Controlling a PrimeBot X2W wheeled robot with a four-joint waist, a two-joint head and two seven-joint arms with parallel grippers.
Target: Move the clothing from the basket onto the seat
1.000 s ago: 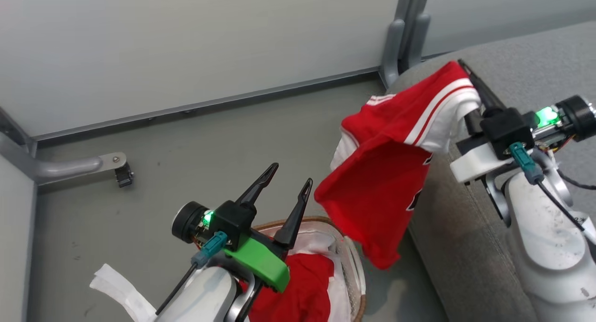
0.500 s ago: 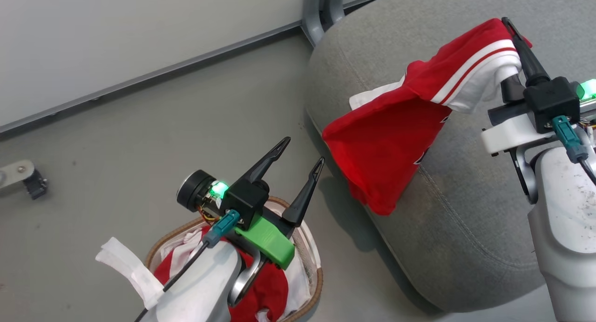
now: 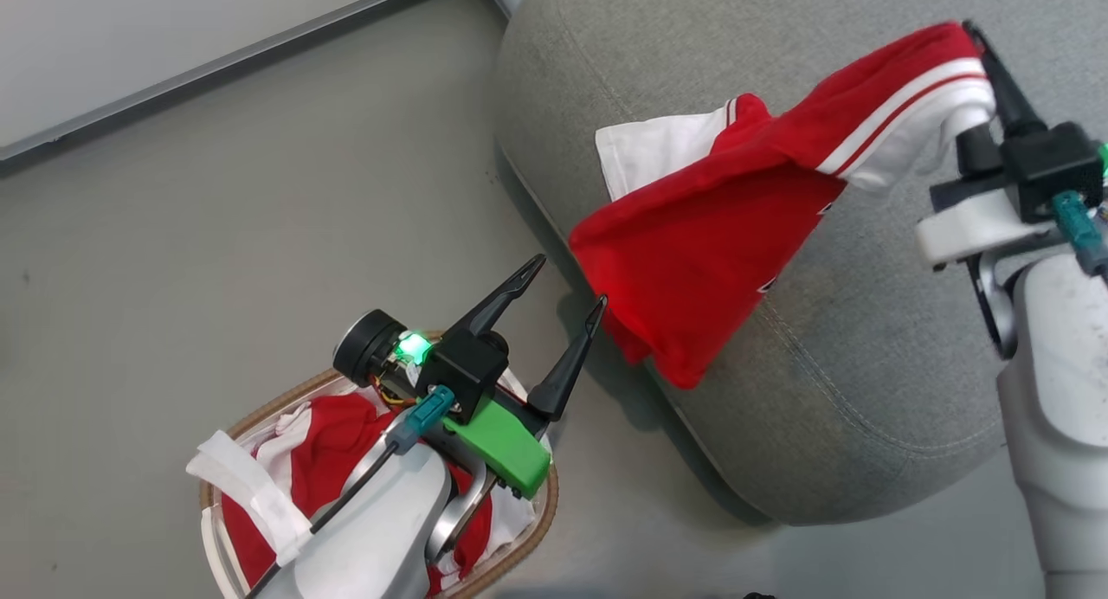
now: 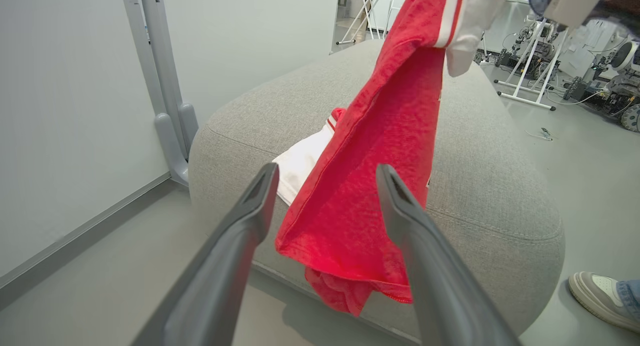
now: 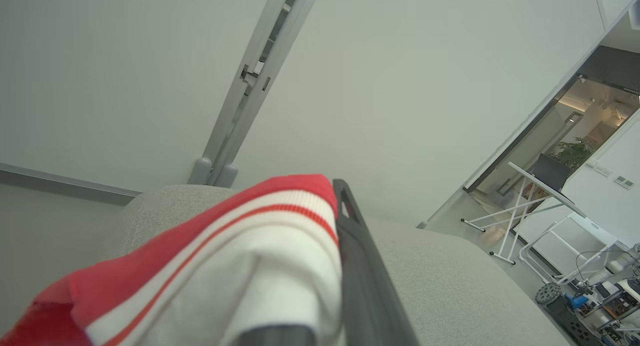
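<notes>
Right gripper (image 3: 976, 80) holds 1 red-and-white jersey (image 3: 701, 244) over the grey fabric seat (image 3: 866, 365) at 2 o'clock; left gripper (image 3: 568, 280) gapes over 1 red garment (image 3: 333, 426) in the brown-rimmed basket (image 3: 519, 538).

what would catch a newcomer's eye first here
The bright red jersey stands out, pinched at its white-striped end by the right gripper and slung over the rounded edge of the grey seat. Next, the left gripper, fingers spread and empty, above the basket at lower left, where more red clothing lies.
</notes>
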